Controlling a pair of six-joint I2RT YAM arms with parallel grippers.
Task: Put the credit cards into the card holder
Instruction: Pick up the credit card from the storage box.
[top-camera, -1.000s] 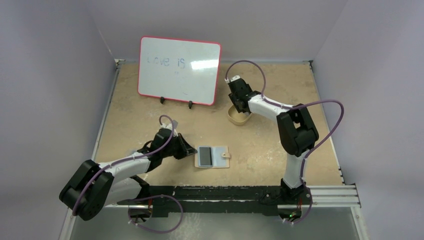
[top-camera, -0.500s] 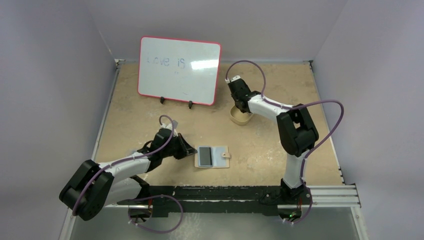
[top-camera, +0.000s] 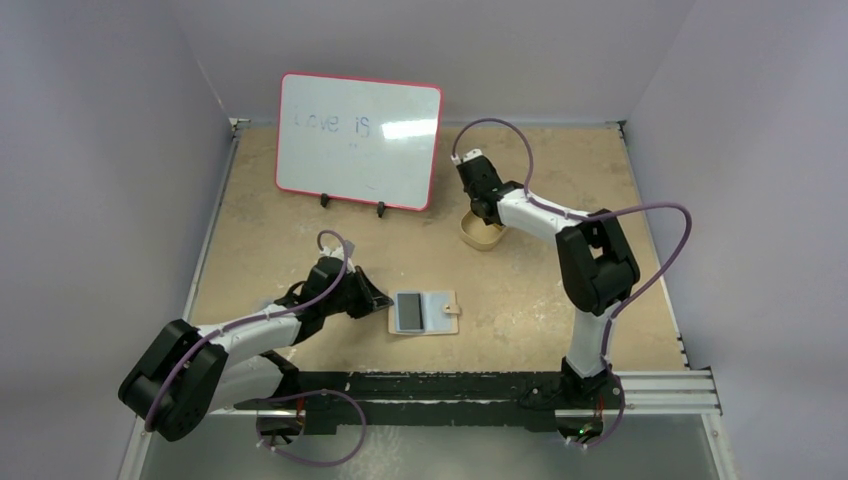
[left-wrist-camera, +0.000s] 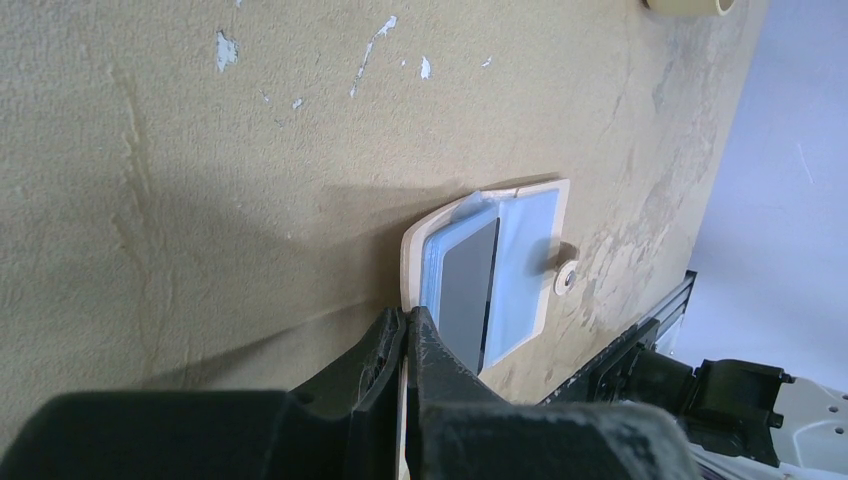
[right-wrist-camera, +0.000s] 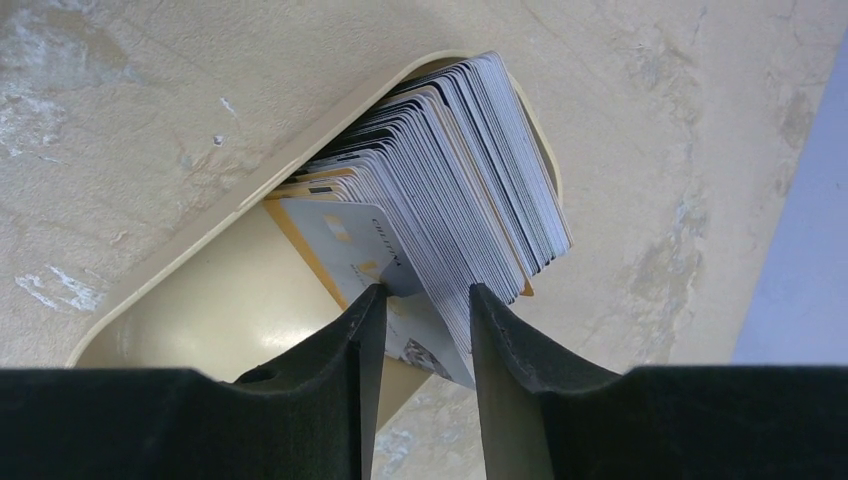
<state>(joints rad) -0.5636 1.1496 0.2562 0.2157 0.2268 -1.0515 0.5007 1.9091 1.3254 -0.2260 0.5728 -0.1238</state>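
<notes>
inside the tan dish (right-wrist-camera: 200, 330), right gripper (right-wrist-camera: 425, 292) half-open astride several credit cards (right-wrist-camera: 470, 170)

The card holder (top-camera: 437, 314), tan with pale blue-grey inner pockets, lies open and flat toward 6 o'clock on the bench (top-camera: 300, 250), its snap tab (top-camera: 456, 310) pointing to 3 o'clock. One dark grey card (top-camera: 408, 312) sits in its 9 o'clock half. The other credit cards (right-wrist-camera: 470, 180), grey-white, stand on edge, fanned and leaning, in a tan dish (right-wrist-camera: 200, 320) at 1 o'clock from the holder.
</notes>
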